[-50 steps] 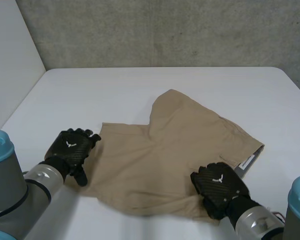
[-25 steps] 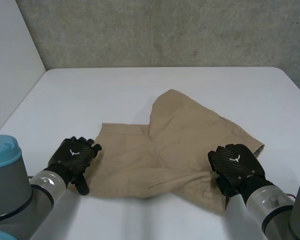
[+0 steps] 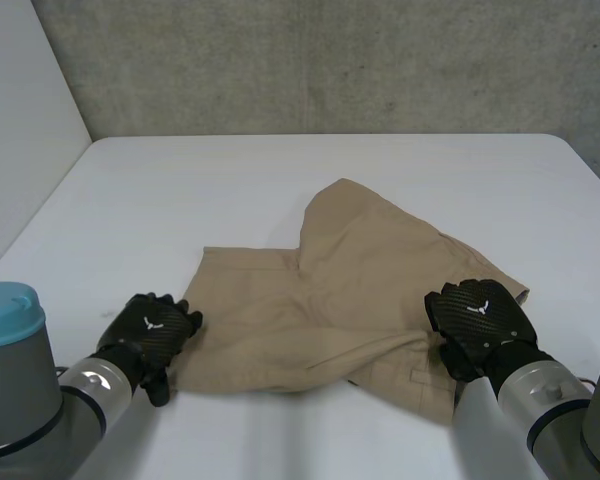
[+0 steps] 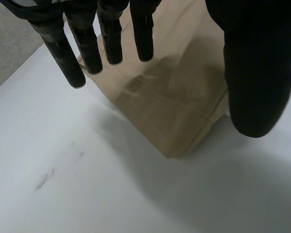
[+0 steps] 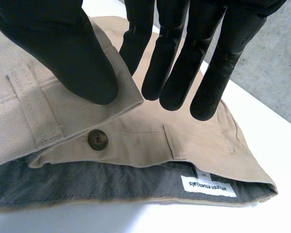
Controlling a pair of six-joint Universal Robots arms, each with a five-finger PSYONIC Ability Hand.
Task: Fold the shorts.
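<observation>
Tan twill shorts (image 3: 350,280) are pinched at the buttoned waistband (image 5: 63,119) by the right robot hand (image 3: 480,318); the left robot hand (image 3: 155,328) is held open over a hem corner (image 4: 177,138).

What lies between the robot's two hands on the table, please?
In the head view the tan shorts span that stretch: the left hand is at a leg's hem corner, the right hand at the waistband.

The shorts (image 3: 350,290) lie on the table (image 3: 180,190) near its front edge — one leg reaching toward the far side. My left hand (image 3: 152,328) sits at their near-left corner; my right hand (image 3: 480,318) is at the waistband (image 5: 82,116) on the right, its upper layer between thumb and fingers (image 5: 173,63).
</observation>
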